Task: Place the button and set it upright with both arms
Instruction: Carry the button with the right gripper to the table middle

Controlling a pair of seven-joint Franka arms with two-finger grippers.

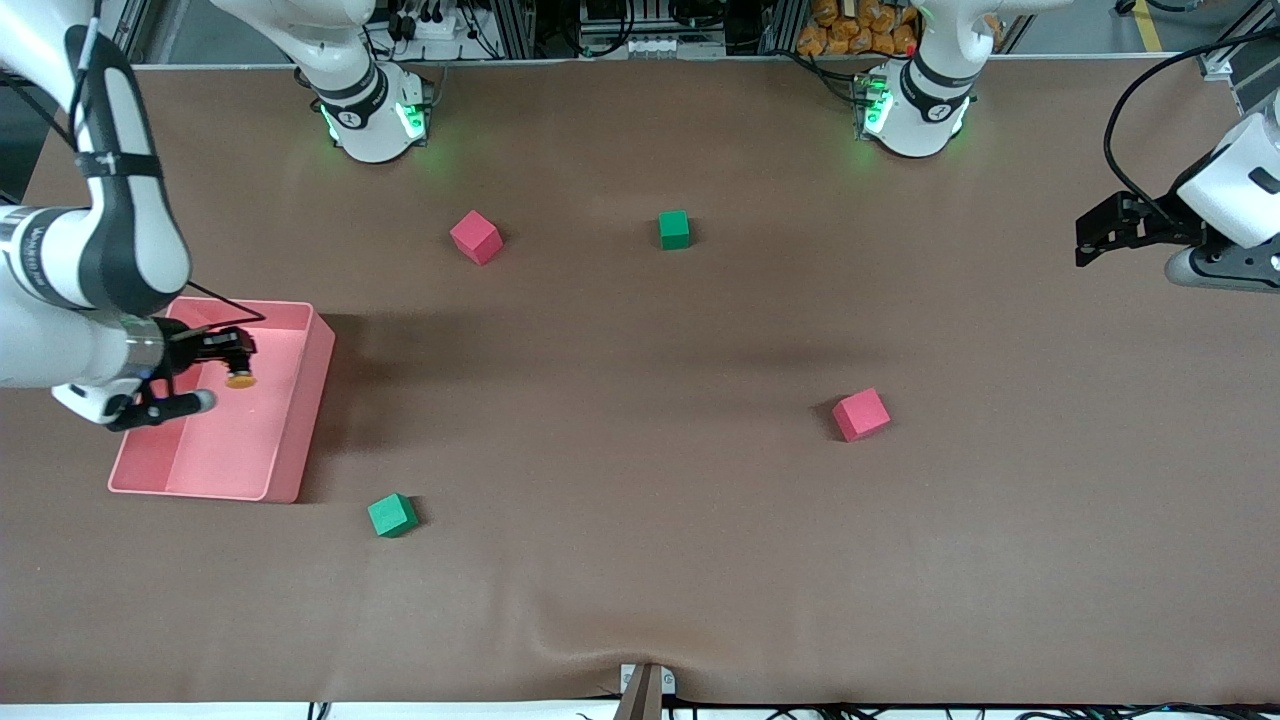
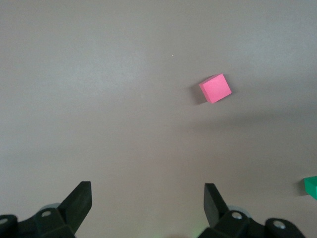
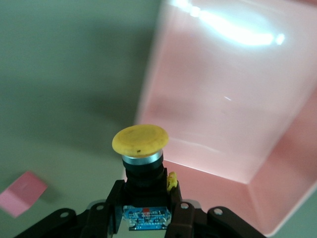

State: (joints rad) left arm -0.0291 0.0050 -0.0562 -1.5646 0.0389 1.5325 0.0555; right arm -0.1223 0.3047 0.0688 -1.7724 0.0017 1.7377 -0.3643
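The button [image 1: 240, 379] has a round orange cap and a black body. My right gripper [image 1: 232, 362] is shut on its body and holds it in the air over the pink bin [image 1: 300, 420]. In the right wrist view the cap [image 3: 140, 140] points up in the picture, with the fingers [image 3: 110, 198] clamped on the black body, and my right gripper [image 3: 143, 193] is over the bin's edge [image 3: 257, 183]. My left gripper [image 1: 1095, 235] is open and empty, up in the air at the left arm's end of the table, where that arm waits. The left wrist view shows it [image 2: 147, 193] with its jaws wide apart.
Two red cubes [image 1: 476, 237] [image 1: 860, 414] and two green cubes [image 1: 674, 229] [image 1: 392, 515] lie scattered on the brown table. The left wrist view shows a red cube [image 2: 215, 88] and a green cube's edge [image 2: 311, 186]. The right wrist view shows a red cube [image 3: 22, 192].
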